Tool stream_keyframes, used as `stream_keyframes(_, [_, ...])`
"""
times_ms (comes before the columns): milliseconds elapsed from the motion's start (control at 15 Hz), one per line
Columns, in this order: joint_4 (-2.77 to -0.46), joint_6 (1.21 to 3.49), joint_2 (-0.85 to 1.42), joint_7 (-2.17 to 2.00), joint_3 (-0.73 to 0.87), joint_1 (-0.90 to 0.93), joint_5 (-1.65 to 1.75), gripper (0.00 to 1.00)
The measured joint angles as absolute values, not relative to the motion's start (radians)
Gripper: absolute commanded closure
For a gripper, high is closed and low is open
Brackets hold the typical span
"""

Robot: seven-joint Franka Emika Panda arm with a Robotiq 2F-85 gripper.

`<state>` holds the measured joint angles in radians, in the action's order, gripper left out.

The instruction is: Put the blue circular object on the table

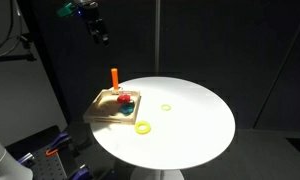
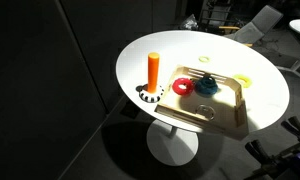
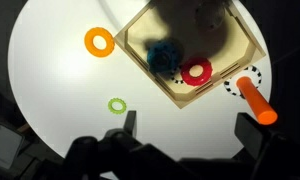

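The blue ring (image 3: 163,57) lies on the tan wooden tray (image 3: 220,35), next to the red round piece (image 3: 197,72); it shows in both exterior views (image 1: 126,108) (image 2: 204,85). The tray sits on the round white table (image 1: 190,125) (image 2: 140,55) (image 3: 70,90). My gripper (image 3: 189,125) (image 1: 98,33) is open and empty, high above the table, with both fingers seen at the bottom of the wrist view. In an exterior view it hangs well above the tray.
An orange peg (image 3: 256,100) (image 1: 114,77) (image 2: 153,72) stands upright beside the tray on a small black-and-white disc. A larger yellow ring (image 3: 99,41) (image 1: 143,127) and a smaller one (image 3: 116,105) (image 1: 166,107) lie on the table. Dark curtains surround the table.
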<state>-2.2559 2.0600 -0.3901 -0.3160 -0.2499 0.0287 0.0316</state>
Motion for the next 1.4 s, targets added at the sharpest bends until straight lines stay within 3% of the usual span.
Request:
stream_keyframes(800, [-2.251,2.063,-0.375,-0.323,-0.210,0.023,0.032,0.00])
stream_keyframes(1400, [-2.252,2.096,-0.229,-0.329,-0.160,0.035,-0.077,0.00])
